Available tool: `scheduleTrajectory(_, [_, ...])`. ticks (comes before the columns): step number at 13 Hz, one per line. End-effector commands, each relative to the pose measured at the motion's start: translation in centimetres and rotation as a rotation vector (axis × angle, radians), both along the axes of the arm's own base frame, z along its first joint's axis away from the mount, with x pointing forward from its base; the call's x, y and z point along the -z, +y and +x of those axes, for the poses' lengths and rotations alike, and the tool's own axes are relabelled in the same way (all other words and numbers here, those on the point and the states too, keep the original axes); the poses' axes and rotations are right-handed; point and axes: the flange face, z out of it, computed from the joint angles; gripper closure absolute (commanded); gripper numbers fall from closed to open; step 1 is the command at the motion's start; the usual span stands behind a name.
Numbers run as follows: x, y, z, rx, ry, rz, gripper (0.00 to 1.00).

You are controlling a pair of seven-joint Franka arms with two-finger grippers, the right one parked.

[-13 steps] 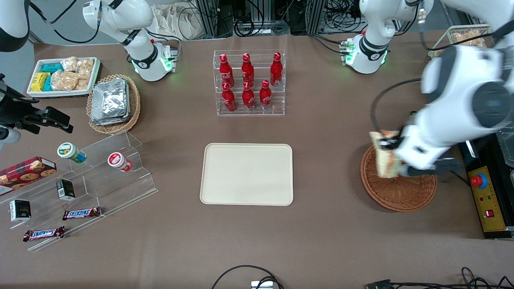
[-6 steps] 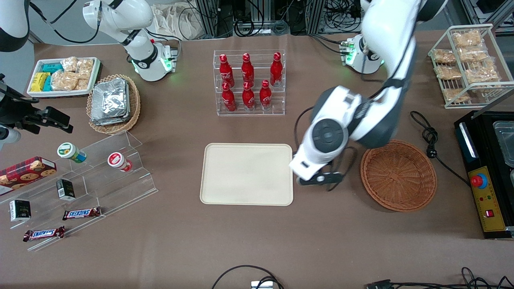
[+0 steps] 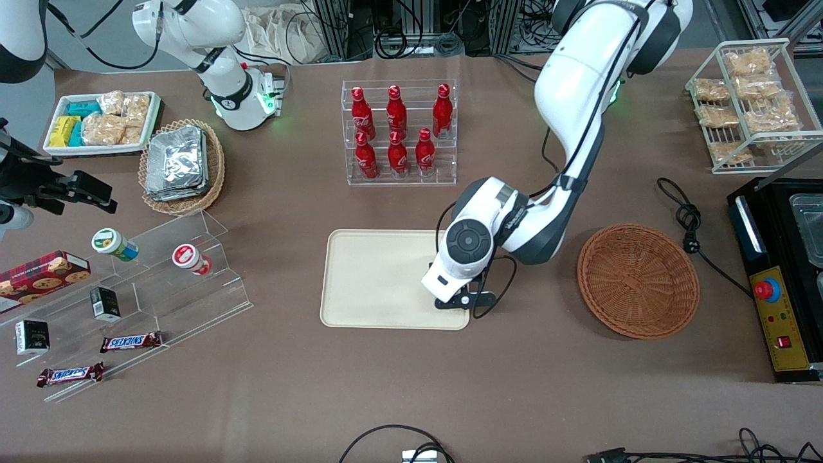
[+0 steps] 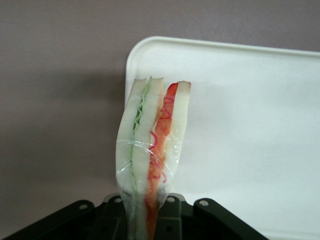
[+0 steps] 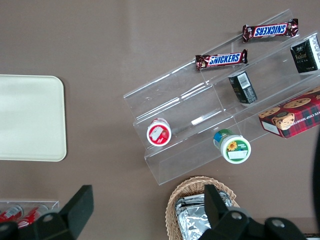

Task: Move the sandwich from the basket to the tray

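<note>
Cream tray [image 3: 379, 280]: gripper [image 3: 450, 297] now above its basket-side edge, was between tray & basket 0.5 s ago.
Sandwich [image 4: 150, 150]: clamped edge-on in jaws, over tray corner.
Basket [image 3: 638, 280]: emptied.
Phase: transfer nearly done; lower & release next.

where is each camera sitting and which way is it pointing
Front view: high above the table, looking down; both arms show, the working arm bent over the tray, its claw hidden; basket empty.
Left wrist view: on the working arm, looking past the claw, shut on the sandwich, onto the tray.
Right wrist view: on the parked arm, looking down at a snack stand.
All share the tray.
</note>
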Motion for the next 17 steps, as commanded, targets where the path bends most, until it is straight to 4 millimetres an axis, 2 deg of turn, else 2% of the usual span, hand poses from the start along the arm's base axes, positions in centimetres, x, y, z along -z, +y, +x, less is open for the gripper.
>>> scheduleTrajectory(1, [1.5, -0.7, -0.1, 0.009, -0.026, -0.019, 1.00])
scheduleTrajectory(3, [2.2, -1.2, -0.6, 0.021, -0.044, -0.029, 0.97])
scheduleTrajectory(4, [1.8, -1.1, -0.5, 0.019, -0.046, -0.031, 0.68])
scheduleTrajectory(5, [1.4, -1.0, -0.4, 0.008, -0.044, -0.030, 0.01])
scheduleTrajectory(9, [-2.2, -0.9, -0.9, 0.009, -0.034, -0.021, 0.00])
scheduleTrajectory(11, [-6.2, 0.9, -1.7, 0.020, 0.037, 0.036, 0.00])
scheduleTrajectory(12, [-8.3, 2.5, -1.8, 0.004, 0.053, 0.052, 0.00])
scheduleTrajectory(14, [-11.4, 6.1, -4.3, -0.012, 0.053, 0.065, 0.00])
scheduleTrajectory(15, [-12.5, 8.1, -5.8, -0.009, 0.043, 0.064, 0.00])
scheduleTrajectory(17, [-13.8, 10.8, -9.6, 0.026, 0.016, 0.057, 0.00])
